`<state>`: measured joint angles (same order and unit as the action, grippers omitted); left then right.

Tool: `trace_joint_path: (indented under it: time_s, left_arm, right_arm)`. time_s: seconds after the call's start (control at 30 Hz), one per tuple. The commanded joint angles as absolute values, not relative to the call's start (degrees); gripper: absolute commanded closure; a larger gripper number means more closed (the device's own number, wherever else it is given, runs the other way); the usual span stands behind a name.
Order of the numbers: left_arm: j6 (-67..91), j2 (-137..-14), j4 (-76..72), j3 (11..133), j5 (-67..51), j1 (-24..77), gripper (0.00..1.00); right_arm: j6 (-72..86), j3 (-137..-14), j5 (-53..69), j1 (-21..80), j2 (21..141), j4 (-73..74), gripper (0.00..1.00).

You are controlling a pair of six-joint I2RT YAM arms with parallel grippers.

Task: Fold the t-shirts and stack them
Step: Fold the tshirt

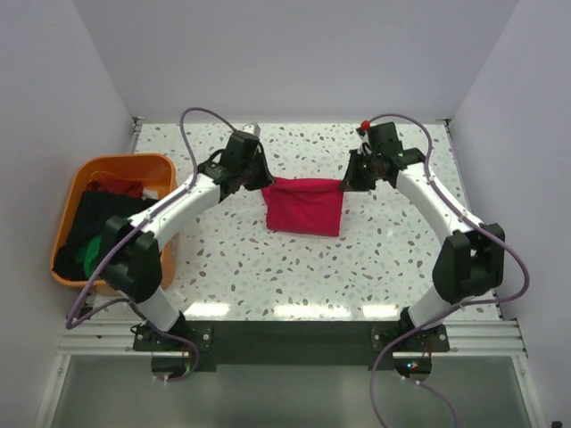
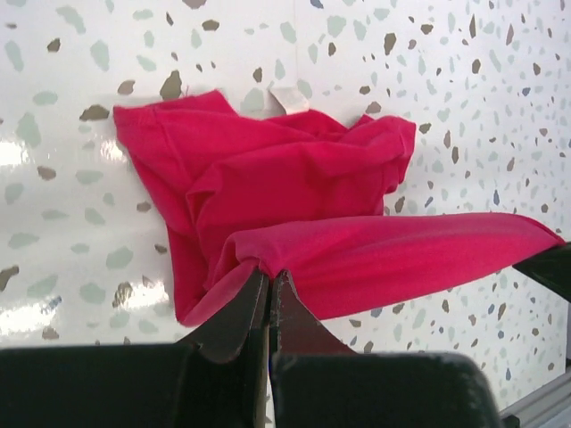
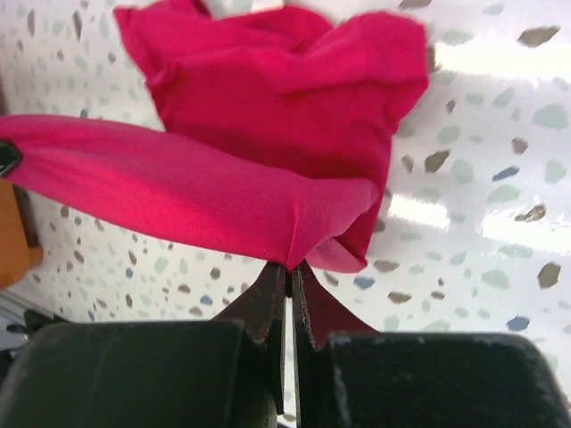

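Observation:
The crimson-pink t-shirt (image 1: 305, 205) hangs stretched between both grippers above the middle of the table, its lower part lying on the surface. My left gripper (image 1: 261, 181) is shut on its left top corner; in the left wrist view the jaws (image 2: 270, 278) pinch the cloth (image 2: 294, 205). My right gripper (image 1: 346, 181) is shut on the right top corner; the right wrist view shows the jaws (image 3: 289, 266) pinching the shirt (image 3: 268, 116). Green (image 1: 87, 252), black (image 1: 100, 214) and dark red (image 1: 116, 187) shirts lie in the tub.
An orange plastic tub (image 1: 73, 192) stands at the table's left edge beside the left arm. White walls close in the table at the back and both sides. A metal rail (image 1: 294, 337) runs along the near edge.

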<state>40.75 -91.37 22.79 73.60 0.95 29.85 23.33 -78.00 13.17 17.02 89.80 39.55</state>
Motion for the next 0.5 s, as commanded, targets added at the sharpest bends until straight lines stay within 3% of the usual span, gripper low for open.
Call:
trace_joint_path:
  time_s: [0.0, 0.23, 0.3, 0.33, 0.37, 0.4, 0.43, 0.47]
  left_arm:
    - [36.65, -98.93, 21.27, 81.46, 2.02, 26.91, 1.0]
    - [35.77, -115.3, 25.84, 96.85, 0.88, 22.95, 1.0]
    - [36.12, -117.59, 25.4, 98.34, 0.26, 22.5, 1.0]
    - [36.04, -119.34, 25.31, 98.87, -0.95, 22.06, 0.88]
    - [35.95, -120.23, 25.4, 100.36, -0.44, 21.89, 0.44]
    - [35.69, -121.63, 25.84, 101.5, -0.18, 21.62, 0.14]
    - [35.51, -122.08, 26.36, 102.56, -0.26, 21.27, 0.0]
    - [35.16, -122.34, 26.8, 103.87, -0.61, 21.1, 0.0]
  right_arm:
    - [22.41, -83.49, 10.38, 14.07, 96.2, 37.62, 1.0]
    - [20.48, -93.24, 14.24, 11.95, 111.41, 34.45, 1.0]
    - [19.52, -97.11, 15.38, 11.51, 114.42, 34.63, 0.9]
    - [19.42, -98.42, 15.55, 11.34, 116.78, 35.15, 0.71]
    - [19.25, -100.53, 15.99, 11.08, 117.76, 35.24, 0.58]
    - [19.16, -101.68, 15.91, 11.07, 118.38, 35.85, 0.4]
    - [18.99, -102.47, 16.0, 10.99, 118.82, 37.08, 0.02]
    - [18.64, -103.09, 16.0, 10.99, 118.83, 37.52, 0.02]
